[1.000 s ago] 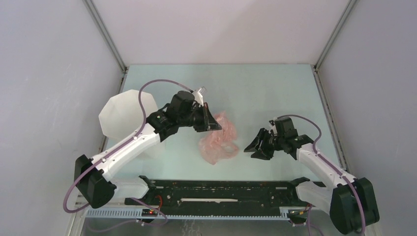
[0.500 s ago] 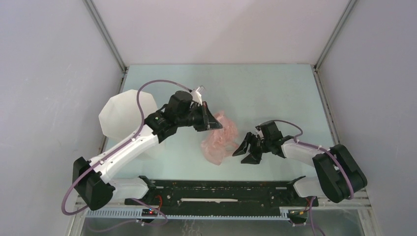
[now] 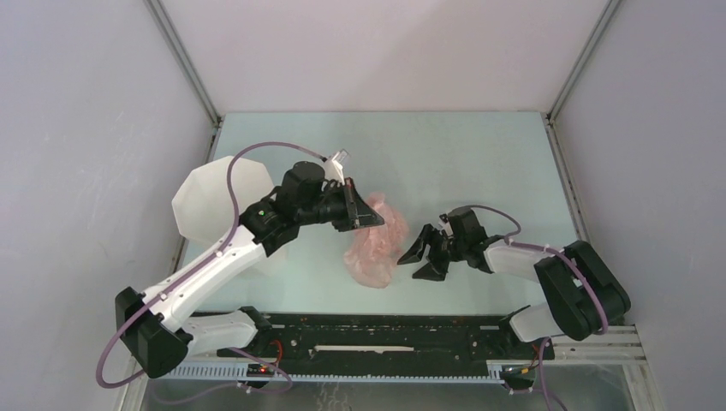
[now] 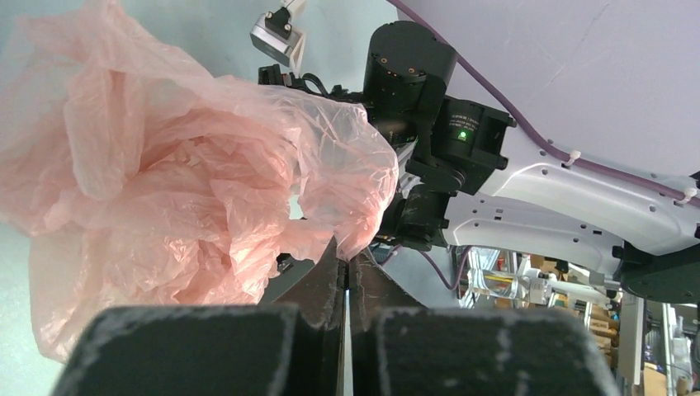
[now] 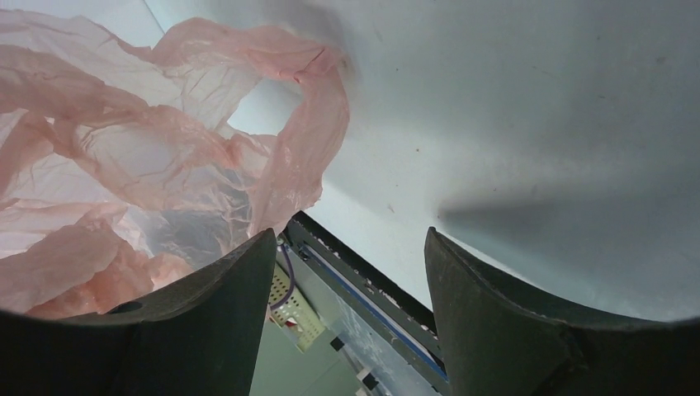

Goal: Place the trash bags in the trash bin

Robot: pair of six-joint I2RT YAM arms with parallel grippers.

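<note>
The pale-pink trash bag (image 3: 377,244) hangs crumpled over the middle of the table, its lower part resting on the surface. My left gripper (image 3: 370,216) is shut on the bag's upper edge; in the left wrist view the bag (image 4: 165,181) bunches out from the closed fingertips (image 4: 337,266). My right gripper (image 3: 418,257) is open and empty just right of the bag, low to the table. In the right wrist view the bag (image 5: 124,148) and one loop handle (image 5: 309,124) lie just beyond the left finger (image 5: 206,305). The white faceted trash bin (image 3: 218,201) stands at the left, partly behind the left arm.
Grey enclosure walls with metal posts (image 3: 184,64) bound the pale-green table (image 3: 479,163) on three sides. A black rail with wiring (image 3: 385,334) runs along the near edge between the arm bases.
My right gripper has moved left toward the bag, staying open. My left gripper has risen slightly with the bag's edge still held.
</note>
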